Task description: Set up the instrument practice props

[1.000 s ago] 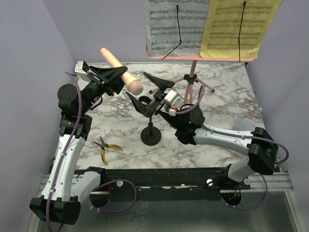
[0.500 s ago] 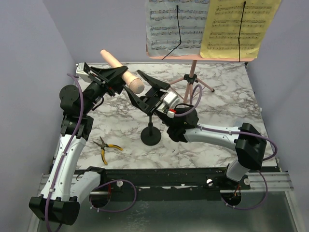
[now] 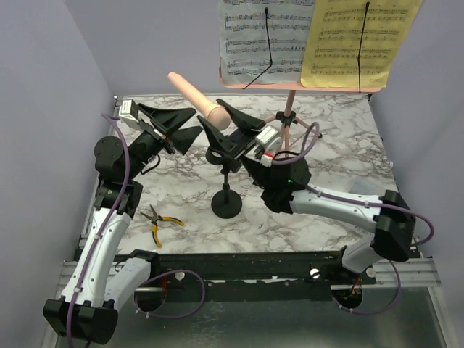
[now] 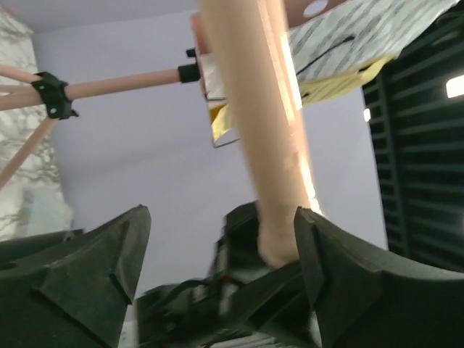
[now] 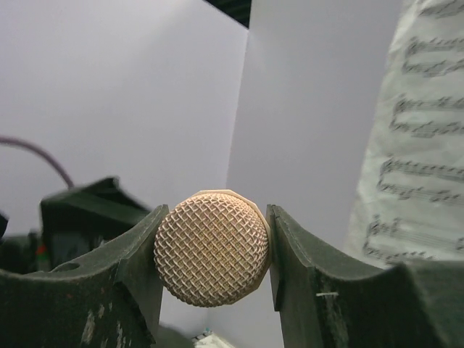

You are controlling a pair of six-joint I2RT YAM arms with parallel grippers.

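We saw the microphone (image 3: 192, 92) held in the air above the bench (image 3: 341, 145), between the two arms. Its long axis ran on a slant, with the handle pointing up and toward the far left and the mesh head down and toward the right. The right hand (image 3: 214, 114) was clamped on that head. The right wrist view showed its fingers (image 5: 138, 268) pressed against either side of the mesh. The left hand (image 3: 191, 122) stood apart, its fingers (image 4: 94, 268) spread to the near left of the handle. We could not tell whether one of them touched it.

A second before, the left hand had gripped the handle while the right hand hung spread above the mic stand (image 3: 227, 205). Since then the microphone had shifted right and higher.

We counted one microphone and one mic stand upright on its round base. There was one music stand (image 3: 289, 119) carrying two pages, one white page (image 3: 264, 36) and one yellow page (image 3: 359, 40). One pair of pliers (image 3: 161, 221) lay on the bench near the left arm.
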